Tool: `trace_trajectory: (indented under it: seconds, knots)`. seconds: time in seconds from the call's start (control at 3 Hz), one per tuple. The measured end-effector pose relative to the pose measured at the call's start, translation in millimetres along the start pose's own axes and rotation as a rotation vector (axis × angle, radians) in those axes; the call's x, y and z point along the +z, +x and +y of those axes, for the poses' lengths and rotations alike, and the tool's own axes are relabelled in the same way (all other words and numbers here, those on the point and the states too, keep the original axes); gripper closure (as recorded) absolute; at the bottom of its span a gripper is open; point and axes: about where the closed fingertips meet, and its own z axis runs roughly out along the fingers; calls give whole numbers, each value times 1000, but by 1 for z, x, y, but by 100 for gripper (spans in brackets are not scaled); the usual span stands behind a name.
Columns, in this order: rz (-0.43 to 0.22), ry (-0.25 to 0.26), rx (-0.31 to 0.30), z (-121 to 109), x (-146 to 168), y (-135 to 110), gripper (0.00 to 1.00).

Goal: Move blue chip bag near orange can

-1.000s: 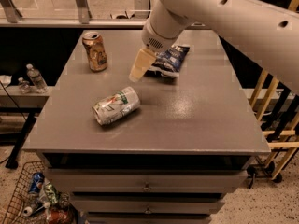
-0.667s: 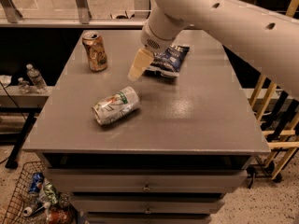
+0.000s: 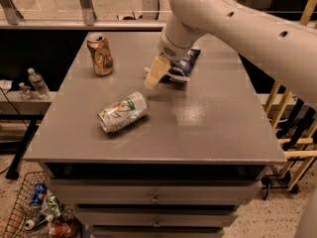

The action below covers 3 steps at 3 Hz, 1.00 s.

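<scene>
The silver-white can [image 3: 123, 113] lies on its side on the grey table [image 3: 208, 138], set back from the front edge, with bare top running from it to the right edge. Beyond and right of this can, the gripper [image 3: 156, 73] hangs low over the surface; whether it is open or closed cannot be told. The blue chip bag [image 3: 185, 63] lies just past it, partly hidden under the arm [image 3: 237, 24]. The orange can [image 3: 100, 54] stands upright beyond and left of the silver-white can, near the left edge and well apart from the bag.

A grey drawer cabinet [image 3: 153, 192] stands on speckled floor [image 3: 250, 227].
</scene>
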Motion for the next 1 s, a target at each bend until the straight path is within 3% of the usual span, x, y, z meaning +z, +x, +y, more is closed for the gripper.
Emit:
trace_trajectory:
  seconds: [0.33,1.0]
  knots:
    - [17,-16,-4,4,12,7,18]
    - [-15,-24,-11,6,12,-5,64]
